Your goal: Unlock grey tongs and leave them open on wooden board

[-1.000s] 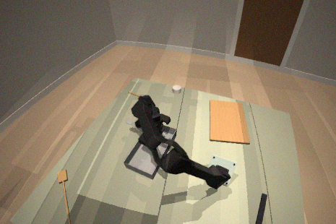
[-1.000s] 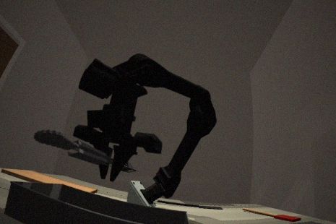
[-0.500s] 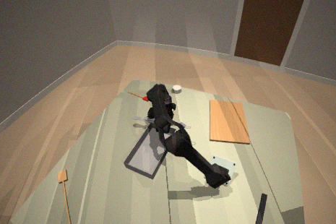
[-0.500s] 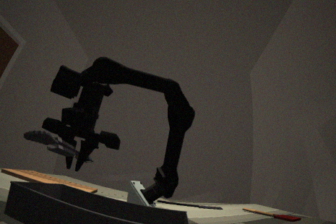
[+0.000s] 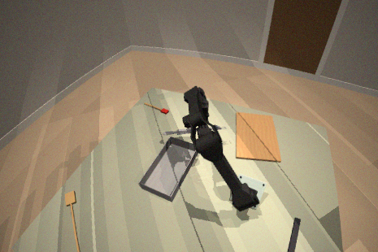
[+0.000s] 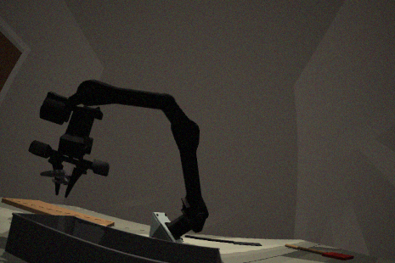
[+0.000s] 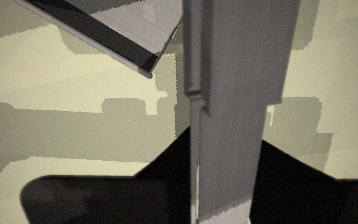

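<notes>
My gripper (image 5: 195,132) (image 6: 65,187) (image 7: 213,134) is shut on the grey tongs (image 5: 177,132) (image 6: 53,173) (image 7: 235,95). It holds them roughly level, high above the table, with the fingers pointing down. In the wrist view the two tong arms lie close together with only a thin seam between them. The roasting tin (image 5: 154,162) (image 6: 93,246) (image 7: 100,35) stands below and to one side, with nothing across it. The wooden board (image 5: 255,138) (image 6: 42,207) lies flat beyond the tin, on the far side of the gripper.
A red-headed spatula (image 5: 163,110) (image 6: 326,254) lies at the table's far edge. A wooden spatula (image 5: 71,203) lies near the front left. A dark bar (image 5: 294,236) (image 6: 224,241) lies near the arm's base (image 5: 245,197).
</notes>
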Controlling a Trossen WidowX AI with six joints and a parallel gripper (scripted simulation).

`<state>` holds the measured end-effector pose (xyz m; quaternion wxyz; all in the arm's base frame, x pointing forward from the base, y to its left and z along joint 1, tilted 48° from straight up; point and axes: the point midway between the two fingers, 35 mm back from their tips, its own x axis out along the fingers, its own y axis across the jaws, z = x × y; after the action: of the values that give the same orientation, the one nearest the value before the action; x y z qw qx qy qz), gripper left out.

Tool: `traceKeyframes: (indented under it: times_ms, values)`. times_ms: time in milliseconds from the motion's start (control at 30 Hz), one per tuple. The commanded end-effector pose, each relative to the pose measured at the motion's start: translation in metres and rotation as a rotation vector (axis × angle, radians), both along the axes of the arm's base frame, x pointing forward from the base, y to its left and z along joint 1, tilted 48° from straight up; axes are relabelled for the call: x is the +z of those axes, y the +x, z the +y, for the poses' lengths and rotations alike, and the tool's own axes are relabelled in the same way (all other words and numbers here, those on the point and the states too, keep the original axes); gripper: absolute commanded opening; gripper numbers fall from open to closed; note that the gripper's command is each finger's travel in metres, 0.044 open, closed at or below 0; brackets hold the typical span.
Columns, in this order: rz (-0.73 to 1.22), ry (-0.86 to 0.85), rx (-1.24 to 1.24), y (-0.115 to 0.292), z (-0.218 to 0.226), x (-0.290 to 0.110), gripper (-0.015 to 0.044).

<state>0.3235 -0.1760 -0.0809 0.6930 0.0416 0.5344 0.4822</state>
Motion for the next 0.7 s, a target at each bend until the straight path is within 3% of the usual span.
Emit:
traceKeyframes:
  times_ms: [0,400,667]
  values:
    - [-0.077,0.002,0.073,-0.011,-0.016,-0.022,-0.015]
    - [-0.173,0.015,0.165,-0.025,-0.03,-0.047,-0.015]
    - [-0.029,0.0,0.018,-0.032,-0.038,-0.051,-0.015]
